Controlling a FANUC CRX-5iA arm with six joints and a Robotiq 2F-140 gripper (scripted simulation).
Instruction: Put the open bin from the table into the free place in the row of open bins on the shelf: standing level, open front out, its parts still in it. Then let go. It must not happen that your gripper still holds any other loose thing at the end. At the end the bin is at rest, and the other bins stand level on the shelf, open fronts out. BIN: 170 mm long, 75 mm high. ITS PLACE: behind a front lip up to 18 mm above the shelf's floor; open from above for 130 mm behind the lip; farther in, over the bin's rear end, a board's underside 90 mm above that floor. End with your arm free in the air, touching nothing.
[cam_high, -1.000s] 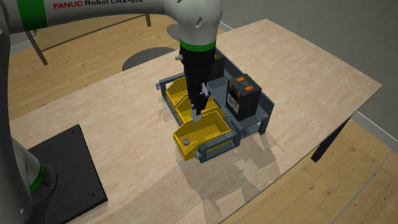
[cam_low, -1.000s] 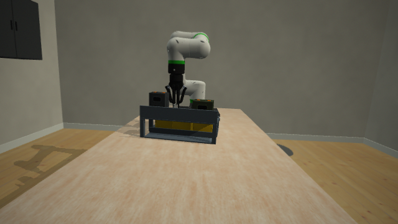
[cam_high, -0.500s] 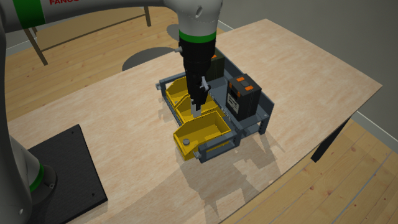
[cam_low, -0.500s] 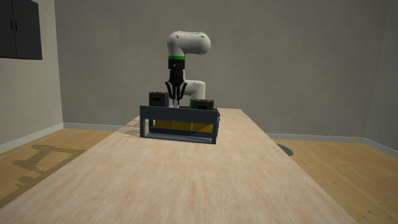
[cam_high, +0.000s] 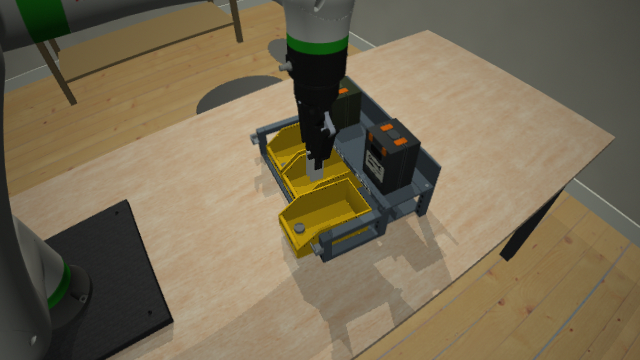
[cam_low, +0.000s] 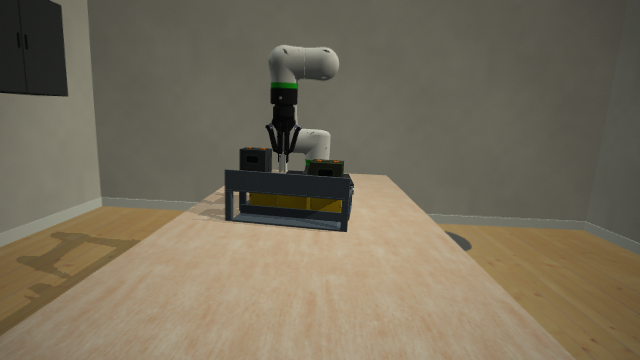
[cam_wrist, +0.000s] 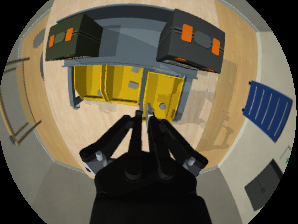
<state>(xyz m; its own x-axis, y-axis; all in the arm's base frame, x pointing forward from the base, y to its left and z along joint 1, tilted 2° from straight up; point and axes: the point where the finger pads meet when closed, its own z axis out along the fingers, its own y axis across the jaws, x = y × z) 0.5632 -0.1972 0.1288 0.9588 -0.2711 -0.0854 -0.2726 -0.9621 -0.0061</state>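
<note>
Three yellow open bins stand in a row in the grey shelf rack (cam_high: 350, 170). The nearest bin (cam_high: 325, 212) juts out past the rack's front rail, and a grey round part (cam_high: 299, 228) lies in its front end. I cannot tell whether this bin stands level. It also shows at the right of the row in the wrist view (cam_wrist: 162, 92). The middle bin and the far bin (cam_high: 285, 145) sit beside it. My gripper (cam_high: 315, 172) points straight down, slightly open and empty. It hovers just above the wall between the middle and nearest bins, as the wrist view (cam_wrist: 144, 115) also shows.
A black box with orange tabs (cam_high: 391, 155) and a dark green box (cam_high: 350, 105) stand on the rack's upper board behind the bins. A black base plate (cam_high: 107, 270) lies at the table's near left. From behind, the rack (cam_low: 289, 199) hides most of the bins.
</note>
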